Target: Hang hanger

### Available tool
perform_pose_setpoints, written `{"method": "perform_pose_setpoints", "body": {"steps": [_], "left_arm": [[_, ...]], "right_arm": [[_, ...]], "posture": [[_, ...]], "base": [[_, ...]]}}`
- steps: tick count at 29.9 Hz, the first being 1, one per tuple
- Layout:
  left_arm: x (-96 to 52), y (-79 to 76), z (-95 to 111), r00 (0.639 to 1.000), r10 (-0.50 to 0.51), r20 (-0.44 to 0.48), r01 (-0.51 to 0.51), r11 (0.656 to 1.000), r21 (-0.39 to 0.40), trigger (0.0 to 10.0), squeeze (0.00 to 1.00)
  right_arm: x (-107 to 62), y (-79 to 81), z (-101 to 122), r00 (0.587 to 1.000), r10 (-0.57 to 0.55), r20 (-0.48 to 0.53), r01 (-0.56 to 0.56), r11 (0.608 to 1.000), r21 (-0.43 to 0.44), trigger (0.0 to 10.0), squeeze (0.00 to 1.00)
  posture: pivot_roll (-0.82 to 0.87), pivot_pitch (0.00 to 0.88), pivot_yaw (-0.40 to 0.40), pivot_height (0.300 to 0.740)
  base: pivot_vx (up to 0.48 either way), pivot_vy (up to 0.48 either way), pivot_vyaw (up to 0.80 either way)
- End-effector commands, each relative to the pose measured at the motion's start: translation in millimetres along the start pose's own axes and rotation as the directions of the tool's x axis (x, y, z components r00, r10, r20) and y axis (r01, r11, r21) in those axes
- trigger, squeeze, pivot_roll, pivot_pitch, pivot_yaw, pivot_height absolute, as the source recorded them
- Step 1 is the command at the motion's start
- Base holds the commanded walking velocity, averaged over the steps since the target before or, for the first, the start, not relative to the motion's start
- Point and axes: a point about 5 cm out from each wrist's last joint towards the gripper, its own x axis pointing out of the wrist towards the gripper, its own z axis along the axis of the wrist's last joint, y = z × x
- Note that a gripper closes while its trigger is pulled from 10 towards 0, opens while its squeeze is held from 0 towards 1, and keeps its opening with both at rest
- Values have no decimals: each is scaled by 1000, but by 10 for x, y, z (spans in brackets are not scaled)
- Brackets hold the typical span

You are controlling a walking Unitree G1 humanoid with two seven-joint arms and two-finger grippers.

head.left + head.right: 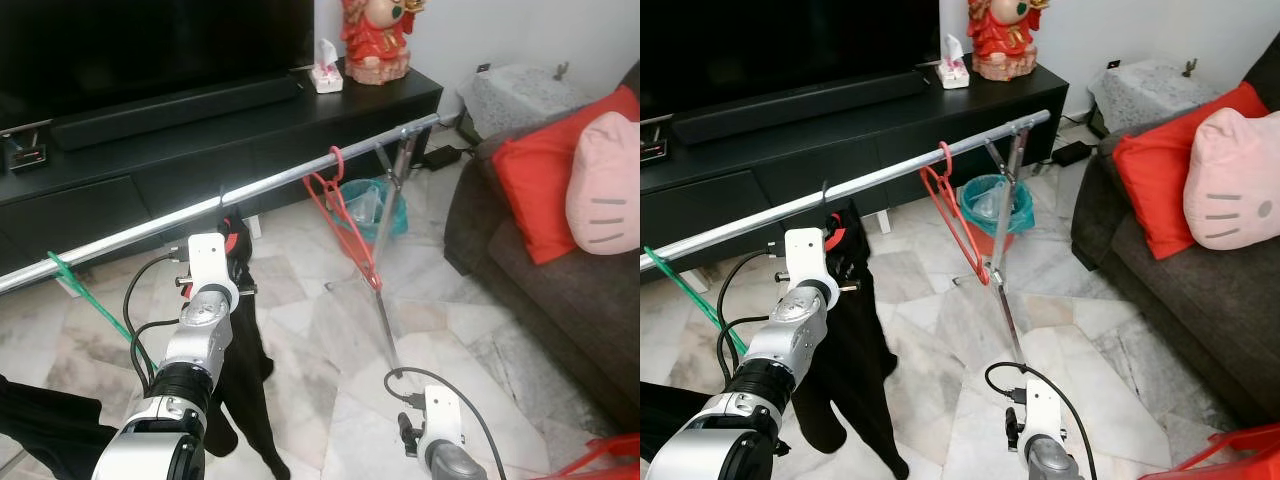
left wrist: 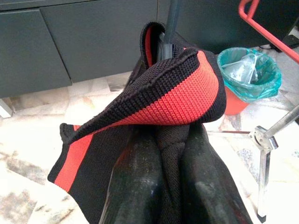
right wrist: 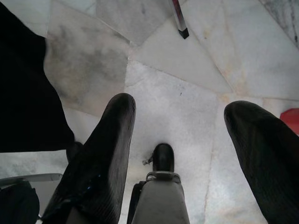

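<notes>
A silver rack rail (image 1: 290, 177) runs from lower left to upper right. On it hangs a black knitted garment with a red collar (image 1: 245, 340), its thin dark hanger hook (image 1: 221, 193) over the rail. My left gripper (image 2: 170, 140) is raised just below the rail and shut on the garment's collar fold (image 2: 182, 88); the hanger's body is hidden inside the cloth. An empty red hanger (image 1: 345, 225) hangs further right on the rail, and a green hanger (image 1: 90, 295) further left. My right gripper (image 3: 182, 107) hangs low over the marble floor, open and holding nothing.
A black TV console (image 1: 150, 150) stands behind the rail. The rack's upright leg (image 1: 385, 290) slants down to the floor, near a red bin with a teal liner (image 1: 375, 205). A dark sofa with a red cushion (image 1: 560, 190) is at right. Dark cloth (image 1: 40, 425) lies bottom left.
</notes>
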Motion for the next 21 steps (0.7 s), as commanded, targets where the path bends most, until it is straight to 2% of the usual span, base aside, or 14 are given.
{"method": "perform_pose_setpoints", "body": {"steps": [1,4,6,11,18,19,20,21], "left_arm": [[24,22,26,1000,3,-20,-3,1000,-7,10000,0],[1,24,-128,996,-22,-92,25,999,30,10000,0],[-34,63,-237,994,-16,-108,26,996,87,10000,0],[-73,125,-287,995,-4,-99,14,995,102,10000,0],[-155,155,-291,1000,-8,-27,11,993,122,10000,0],[-173,148,-298,1000,-8,-19,10,994,107,10000,267],[-173,148,-298,1000,-8,-19,10,994,107,10000,267],[-191,141,-301,1000,-6,-9,7,994,105,10000,1000]], "right_arm": [[-4,-5,-25,1000,3,-6,-3,1000,7,10000,0],[-4,-5,-26,1000,7,-5,-7,1000,0,10000,0],[-4,-9,-26,1000,6,-4,-6,1000,2,10000,0],[-5,-8,-27,1000,7,-1,-7,1000,5,10000,0],[-7,-18,-34,1000,13,2,-13,1000,5,10000,0],[-7,-25,-34,1000,13,1,-13,1000,3,10000,0],[-7,-25,-34,1000,13,1,-13,1000,3,10000,0],[-7,-28,-33,1000,16,2,-16,1000,-2,10000,0]], "posture": [[-17,73,6,740],[-15,72,2,740],[-14,71,1,740],[-15,67,2,740],[-1,66,-16,740],[1,66,-20,740],[1,66,-20,740],[1,66,-21,740]], "base": [[0,0,0],[0,0,0],[0,0,0],[0,0,0],[0,0,0],[0,0,0],[0,0,0],[0,0,0]]}}
